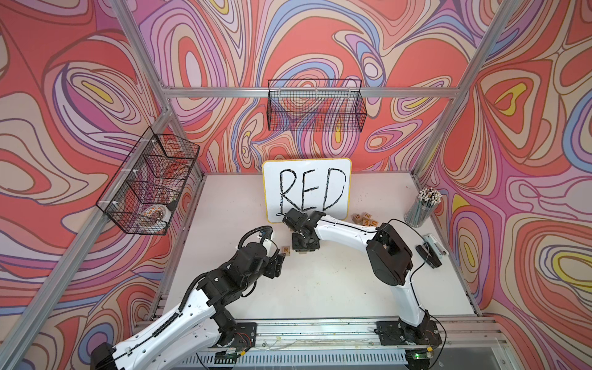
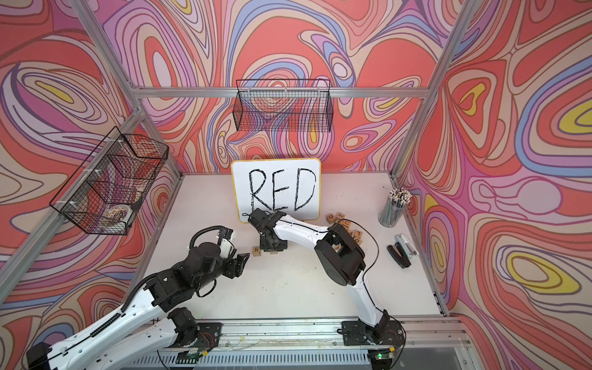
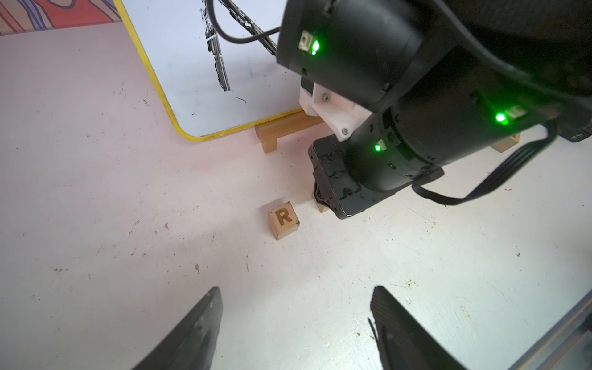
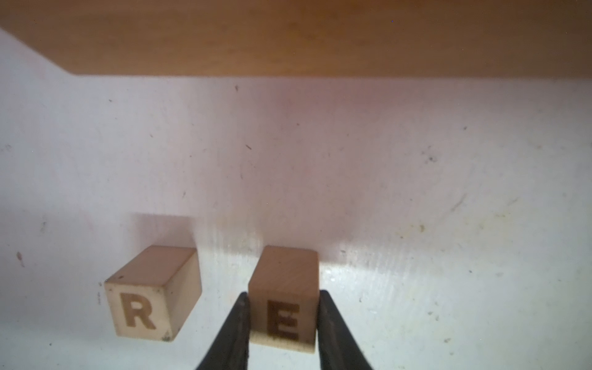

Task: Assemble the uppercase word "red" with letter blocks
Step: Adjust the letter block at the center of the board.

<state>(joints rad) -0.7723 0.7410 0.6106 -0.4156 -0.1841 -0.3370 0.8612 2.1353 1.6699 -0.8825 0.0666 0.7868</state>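
Observation:
The R letter block [image 4: 141, 307] is a light-wood cube standing on the white table, in front of the whiteboard in both top views [image 1: 285, 249] [image 2: 256, 250]. Just to its right, with a small gap, is the E block [image 4: 283, 307]. My right gripper [image 4: 283, 296] is shut on its two sides and points straight down [image 1: 304, 246]. My left gripper [image 3: 296, 290] is open and empty. It hovers a short way in front of the R block [image 3: 283, 220]. Several other letter blocks [image 1: 365, 221] lie in a loose heap at the right. I cannot make out a D among them.
The white board [image 1: 307, 189] with handwritten "RED" leans on a wooden stand [image 3: 278, 131] behind the blocks. A cup of pencils [image 1: 423, 205] and a stapler [image 1: 429, 253] stand along the right edge. Wire baskets hang on the left wall [image 1: 150, 179] and the back wall [image 1: 315, 105].

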